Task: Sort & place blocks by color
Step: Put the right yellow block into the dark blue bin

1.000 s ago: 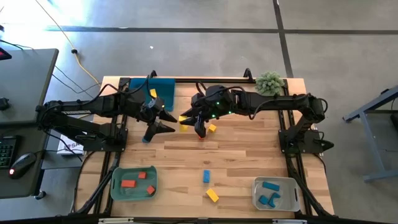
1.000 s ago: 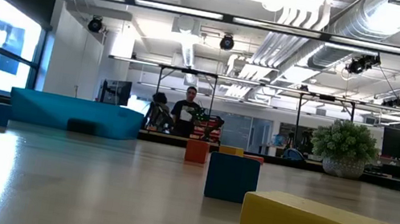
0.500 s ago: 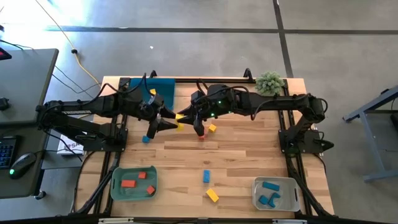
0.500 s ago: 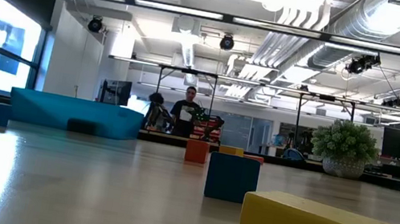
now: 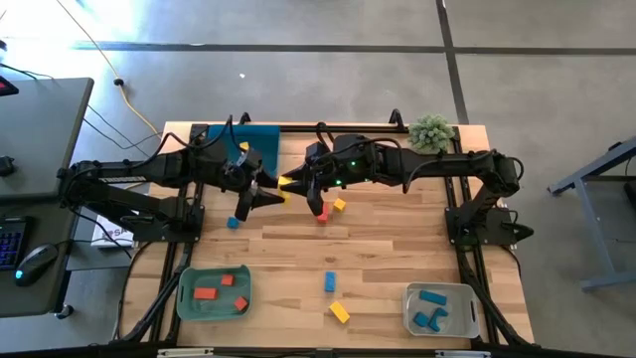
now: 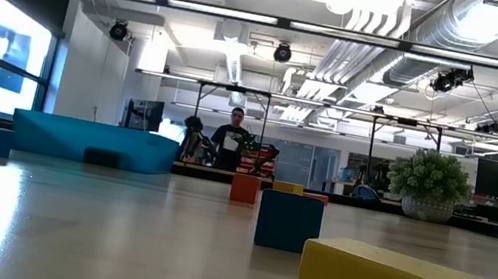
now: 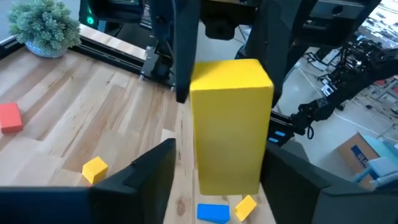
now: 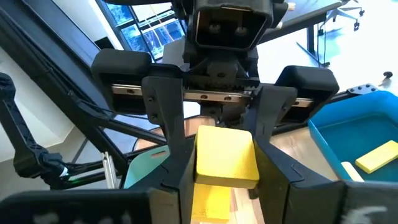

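1. Right gripper (image 5: 296, 183) is clamped on a yellow block (image 7: 230, 124), held in the air over the back middle of the counter (image 5: 397, 239). We read this as a handover.
2. Left gripper (image 5: 266, 189) faces it nose to nose. Its fingers (image 7: 146, 174) stand apart on either side of the same block, and we see no firm clamp on it yet.
3. We judge the pass is needed because the teal tray (image 5: 263, 139) sits on the left arm's side. One yellow bar (image 5: 243, 148) already lies in that tray, so yellow seems to go there.
4. Just beside the grippers, loose on the counter, are two red blocks (image 5: 321, 217), a yellow cube (image 5: 339, 205) and a blue cube (image 5: 234, 222).
5. Farther off, toward the front edge, a blue bar (image 5: 330, 281) and a yellow bar (image 5: 340, 311) lie unsorted between the two front trays.
6. At the front corners, the green tray (image 5: 189, 298) holds red blocks (image 5: 206, 293) and the grey tray (image 5: 409, 298) holds blue blocks (image 5: 432, 296). We take it as one colour per tray.
7. We judge the sort about half done, with six loose blocks left plus the one in the air.
8. Risk as we see it: if the right gripper lets go before the left grips, the block drops to the counter.
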Controlling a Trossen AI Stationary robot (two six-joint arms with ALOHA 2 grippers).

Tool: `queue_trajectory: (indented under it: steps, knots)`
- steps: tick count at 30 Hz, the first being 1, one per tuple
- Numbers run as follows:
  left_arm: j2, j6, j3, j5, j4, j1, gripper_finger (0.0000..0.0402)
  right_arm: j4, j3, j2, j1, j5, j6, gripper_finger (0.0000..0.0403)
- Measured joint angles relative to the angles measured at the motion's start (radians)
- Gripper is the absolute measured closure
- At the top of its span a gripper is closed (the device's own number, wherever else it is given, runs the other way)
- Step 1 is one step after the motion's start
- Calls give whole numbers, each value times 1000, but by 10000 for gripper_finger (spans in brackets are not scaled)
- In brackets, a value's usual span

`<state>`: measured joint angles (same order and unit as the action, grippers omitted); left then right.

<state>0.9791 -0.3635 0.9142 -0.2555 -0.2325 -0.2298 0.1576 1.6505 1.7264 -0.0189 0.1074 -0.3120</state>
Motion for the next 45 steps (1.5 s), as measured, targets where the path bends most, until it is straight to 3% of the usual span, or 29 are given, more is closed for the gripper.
queue_trajectory:
  steps: [9,14,19,22,33,45]
  knots:
    - [0,41,0,1,-2,0,298,2,0,0,0,-2,16,300]
    - [0,46,0,2,-5,0,298,2,0,0,0,-2,15,294]
    - [1,103,0,12,-43,0,298,1,0,1,0,1,-14,215]
    - [0,117,0,47,-91,0,298,14,0,1,-2,1,-32,187]
    - [1,177,0,233,-317,-67,298,119,0,1,-45,-112,28,177]
    - [41,135,0,260,-454,-335,289,284,0,1,-220,-123,153,176]
